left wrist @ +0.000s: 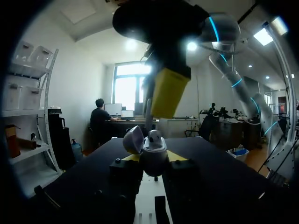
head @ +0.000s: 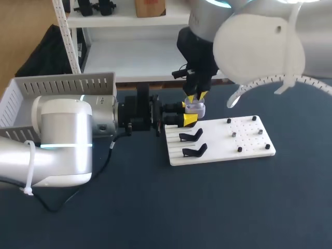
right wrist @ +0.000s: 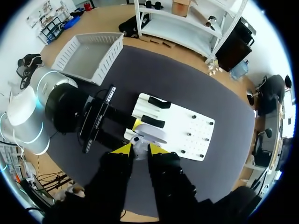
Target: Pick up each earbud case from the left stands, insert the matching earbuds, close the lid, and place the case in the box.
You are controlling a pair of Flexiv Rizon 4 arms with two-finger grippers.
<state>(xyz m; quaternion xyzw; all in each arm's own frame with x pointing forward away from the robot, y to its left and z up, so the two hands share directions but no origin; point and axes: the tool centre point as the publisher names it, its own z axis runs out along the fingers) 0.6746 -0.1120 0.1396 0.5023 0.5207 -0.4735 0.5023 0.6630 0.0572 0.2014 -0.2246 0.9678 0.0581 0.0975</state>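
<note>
A white earbud case [head: 196, 109] with its lid open is held over the back edge of the white board [head: 249, 150]; my left gripper [head: 189, 113], lying level, is shut on it. The left wrist view shows the case [left wrist: 154, 151] between the left gripper's [left wrist: 154, 159] yellow tips, lid [left wrist: 133, 139] tipped back. My right gripper [head: 197, 96] hangs straight down right above the case, fingers close together. In the right wrist view a small white earbud [right wrist: 139, 150] sits between the right gripper's [right wrist: 139, 149] tips, just over the case [right wrist: 138, 139].
Two black stands [head: 191, 136] [head: 195, 150] stand on the board's left part, and small pegs [head: 244, 133] dot its right part. A white slatted box [head: 62, 84] stands at the back left, behind my left arm [head: 62, 140]. Dark table lies in front of the board.
</note>
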